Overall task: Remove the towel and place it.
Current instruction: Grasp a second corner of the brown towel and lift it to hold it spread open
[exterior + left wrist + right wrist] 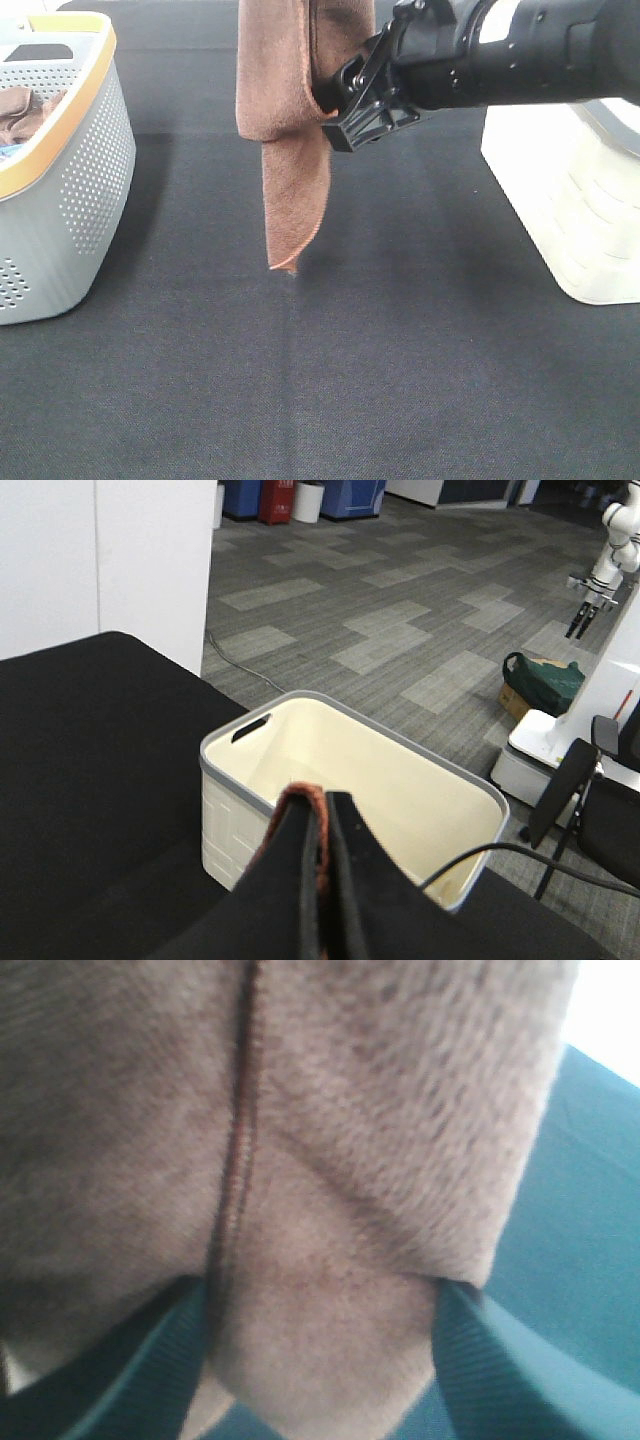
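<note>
- Presently the towel (295, 130) is up off the table (400, 380), hanging in the air between the grey basket (90, 170) and the white basket (560, 200). I judge the lifting part of the job done, or nearly so.
- My left gripper (318, 810) is pinched together on the towel. A thin reddish-brown edge shows between its fingers, with the white basket lying beyond them. The high view does not show this gripper; the towel runs out of the top of that view.
- My right gripper (340, 100) reaches in from the right, at the towel's side. Its wrist view shows the jaws apart with a thick fold of cloth between them. Whether they press on that fold, I cannot tell.
- What is left is the placing. The towel rests nowhere yet, and the task names no spot, so I cannot say whether a basket or the table is meant.
- The towel's look: reddish-brown, fuzzy microfibre, bunched and doubled over in its upper part, with a narrower tail hanging down to a point.
- That point is close over the table; I cannot tell if it touches.
- A darker stitched hem runs down the cloth in the right wrist view. I see no tag from any view.
- The grey basket holds some brownish cloth of a similar shade.
</note>
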Available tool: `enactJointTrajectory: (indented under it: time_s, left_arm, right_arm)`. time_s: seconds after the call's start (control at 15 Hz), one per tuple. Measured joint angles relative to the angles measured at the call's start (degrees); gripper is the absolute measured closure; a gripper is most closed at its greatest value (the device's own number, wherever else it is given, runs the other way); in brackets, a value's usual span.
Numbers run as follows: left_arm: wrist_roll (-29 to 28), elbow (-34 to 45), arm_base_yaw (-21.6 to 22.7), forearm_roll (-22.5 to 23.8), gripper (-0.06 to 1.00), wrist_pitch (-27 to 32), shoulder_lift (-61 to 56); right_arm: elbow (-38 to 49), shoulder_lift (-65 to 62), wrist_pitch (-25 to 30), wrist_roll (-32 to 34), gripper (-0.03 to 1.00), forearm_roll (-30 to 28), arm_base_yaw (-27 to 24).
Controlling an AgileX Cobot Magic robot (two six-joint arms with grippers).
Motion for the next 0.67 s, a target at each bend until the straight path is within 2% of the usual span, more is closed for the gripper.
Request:
enactJointTrajectory:
  time_s: [0.13,0.27,0.4,0.53,0.67]
  left_arm:
    - [0.00,0.00,0.00,-0.46,0.94,0.40,0.00]
    - [0.00,0.00,0.00,-0.46,0.94,0.40,0.00]
    - [0.00,0.00,0.00,0.06,0.94,0.40,0.00]
    - [-0.23,0.00,0.00,1.49,0.94,0.40,0.00]
    - [-0.80,0.00,0.23,2.41,0.94,0.40,0.00]
  right_arm:
    - [0.00,0.23,-0.74,0.00,0.49,0.00,0.00]
    - [0.00,0.29,-1.49,0.00,0.70,0.00,0.00]
    - [0.00,0.52,-1.55,0.00,0.89,2.58,0.00]
    - [0.00,0.52,-0.52,0.00,0.97,5.16,0.00]
    - [0.00,0.52,0.92,0.00,0.97,5.79,0.00]
